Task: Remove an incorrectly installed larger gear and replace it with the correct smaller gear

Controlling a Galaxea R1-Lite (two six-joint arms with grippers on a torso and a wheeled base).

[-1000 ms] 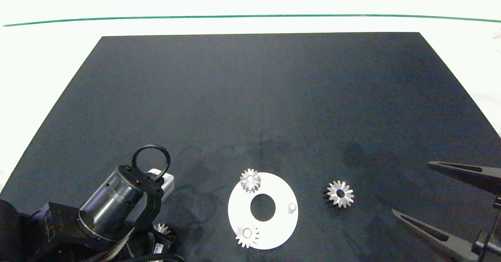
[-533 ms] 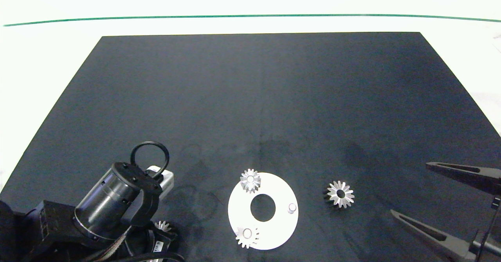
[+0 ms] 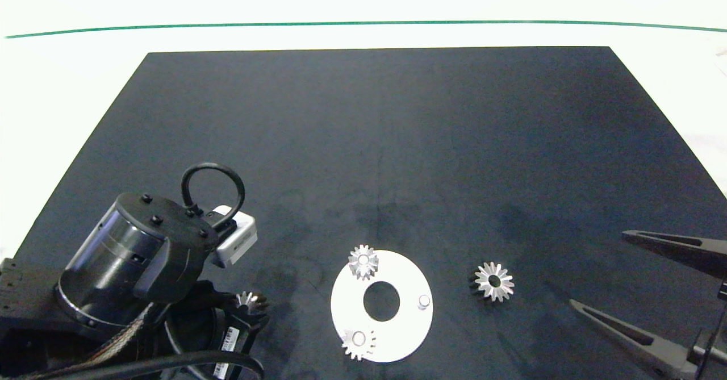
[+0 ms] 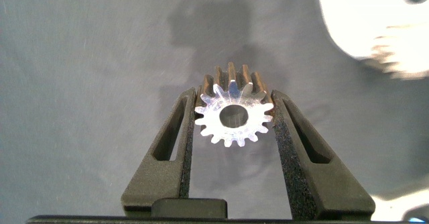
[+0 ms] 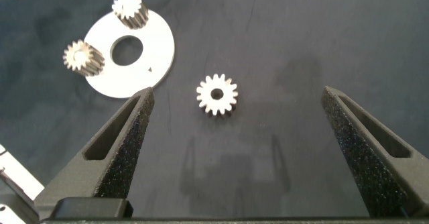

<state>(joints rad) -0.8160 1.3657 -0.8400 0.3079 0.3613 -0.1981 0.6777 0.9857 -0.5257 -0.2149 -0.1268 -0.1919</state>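
Silver teeth are all that peeks out past the left gripper [image 3: 245, 306] in the head view, its arm hiding the rest; the wrist camera shows the smaller gear [image 4: 234, 115] pinched between both fingers above the dark mat [image 3: 375, 141]. Right of it lies the white ring plate [image 3: 397, 334], carrying two pale gears [image 3: 363, 262] on its rim and one bare peg [image 3: 423, 300]. Farther right, the larger gear [image 3: 493, 281] rests flat on the mat. The right gripper [image 3: 647, 289], spread wide, holds nothing and is cut off at the edge.
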